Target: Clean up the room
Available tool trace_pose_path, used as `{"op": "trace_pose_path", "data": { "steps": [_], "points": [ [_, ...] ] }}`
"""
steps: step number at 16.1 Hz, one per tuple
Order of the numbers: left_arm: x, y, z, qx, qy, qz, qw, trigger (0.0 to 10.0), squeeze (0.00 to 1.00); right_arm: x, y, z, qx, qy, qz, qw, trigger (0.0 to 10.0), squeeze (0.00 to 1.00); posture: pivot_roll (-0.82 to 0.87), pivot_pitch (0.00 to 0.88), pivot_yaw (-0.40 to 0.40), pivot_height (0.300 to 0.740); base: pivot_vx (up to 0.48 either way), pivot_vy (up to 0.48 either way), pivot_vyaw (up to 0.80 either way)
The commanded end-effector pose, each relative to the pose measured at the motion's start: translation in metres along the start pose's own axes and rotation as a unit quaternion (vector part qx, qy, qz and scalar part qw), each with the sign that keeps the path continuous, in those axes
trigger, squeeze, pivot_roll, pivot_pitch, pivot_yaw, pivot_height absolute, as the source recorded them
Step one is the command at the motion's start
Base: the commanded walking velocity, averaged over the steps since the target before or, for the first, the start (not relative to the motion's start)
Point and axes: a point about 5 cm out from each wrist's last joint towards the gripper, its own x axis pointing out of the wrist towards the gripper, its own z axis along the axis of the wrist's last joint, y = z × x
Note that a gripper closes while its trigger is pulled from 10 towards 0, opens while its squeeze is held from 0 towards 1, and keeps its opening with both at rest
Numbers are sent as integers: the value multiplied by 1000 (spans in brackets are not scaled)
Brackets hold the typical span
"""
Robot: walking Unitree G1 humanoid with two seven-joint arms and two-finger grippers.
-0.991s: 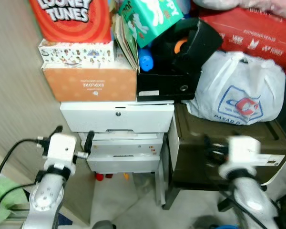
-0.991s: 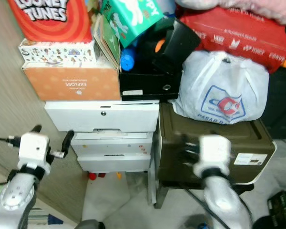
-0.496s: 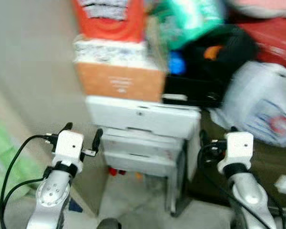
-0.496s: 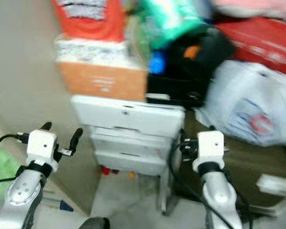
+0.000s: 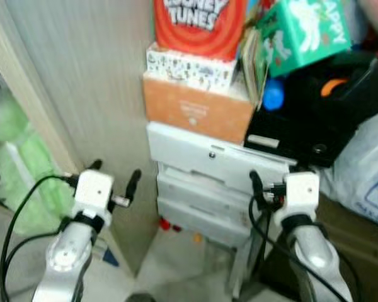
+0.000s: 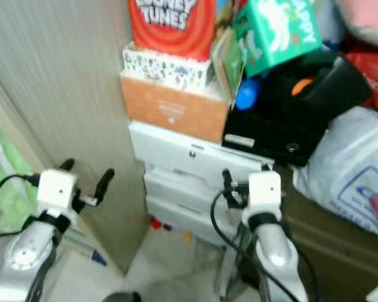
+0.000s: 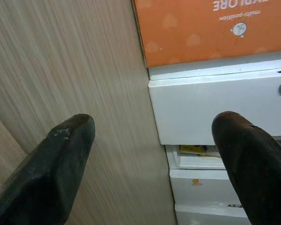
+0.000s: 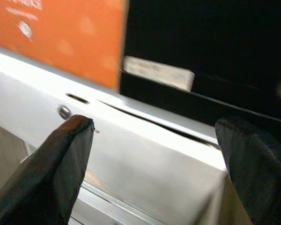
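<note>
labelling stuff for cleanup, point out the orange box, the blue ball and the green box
orange box [image 5: 198, 112], left eye view, its front face
blue ball [image 5: 273, 99], left eye view, its visible round side
green box [image 6: 274, 33], right eye view, its printed front

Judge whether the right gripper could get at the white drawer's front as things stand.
Probably yes: the right gripper is open and faces the white drawer with nothing between its fingers and the front.

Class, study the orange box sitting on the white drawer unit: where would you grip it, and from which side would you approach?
Probably grip the orange box across its two short ends, approaching from the front. Its top is loaded with other boxes, and the wood panel stands close on its left.
</note>
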Motion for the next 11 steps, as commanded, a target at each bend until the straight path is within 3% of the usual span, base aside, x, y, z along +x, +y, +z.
{"op": "trace_pose_path", "data": {
  "steps": [1,11],
  "points": [
    [-2,-1,-2,-6,8,-7,1000,10000,0,1,-5,2,-2,-1,-5,1000,10000,0,-55,0,-55,740,0,0,800],
    [-1,1,-3,4,8,10,1000,10000,0,2,-4,1,1,3,-1,1000,10000,0,-54,0,-57,740,0,0,800]
  ]
}}
